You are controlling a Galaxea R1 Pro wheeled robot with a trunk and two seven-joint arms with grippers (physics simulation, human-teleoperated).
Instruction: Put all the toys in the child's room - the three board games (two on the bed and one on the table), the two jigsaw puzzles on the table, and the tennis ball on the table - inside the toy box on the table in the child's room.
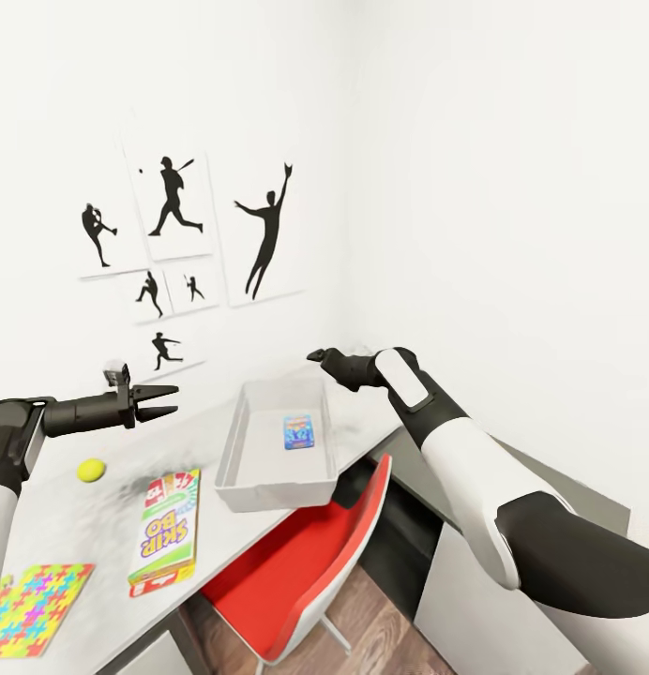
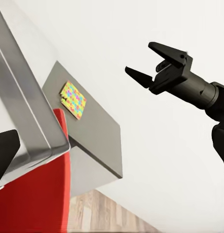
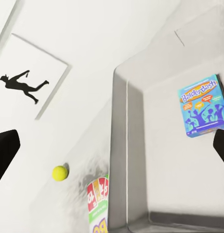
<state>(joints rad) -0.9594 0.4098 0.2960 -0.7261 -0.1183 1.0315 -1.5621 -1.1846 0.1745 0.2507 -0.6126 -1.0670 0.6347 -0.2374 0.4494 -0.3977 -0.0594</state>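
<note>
Pale grey plastic formed the toy box [image 1: 276,469], which sat on the mottled table [image 1: 71,506] in the head view with a small blue board game [image 1: 298,432] lying flat on its floor. Beside the bin lay the Skip-Bo box [image 1: 165,536], its yellow lettering "SKIP-BO" readable along the lid; nearer the table's near corner sat a jigsaw puzzle [image 1: 36,607], and farther back the tennis ball [image 1: 91,470]. The left gripper [image 1: 165,400] hovered above the table with jaws wide open and empty. The right gripper [image 1: 317,357] hung over the bin's far end; its jaw gap could not be told there. A red chair [image 1: 296,562] was tucked under the table.

In the left wrist view the right gripper [image 2: 146,62] showed its jaws apart, holding nothing. A second jigsaw puzzle [image 2: 73,100] lay on a lower dark grey cabinet [image 2: 99,131].

In the right wrist view the blue box in the bin read "Balderdash" [image 3: 204,111]; the ball [image 3: 60,173] and the Skip-Bo box's red-and-green end [image 3: 98,201] lay outside the bin wall.

By my judgement the cardboard Skip-Bo box would be light and stiff but smooth, best pinched across a long edge. The puzzles look thin and hard to get under. The ball would likely roll, so it wants a centred squeeze.
</note>
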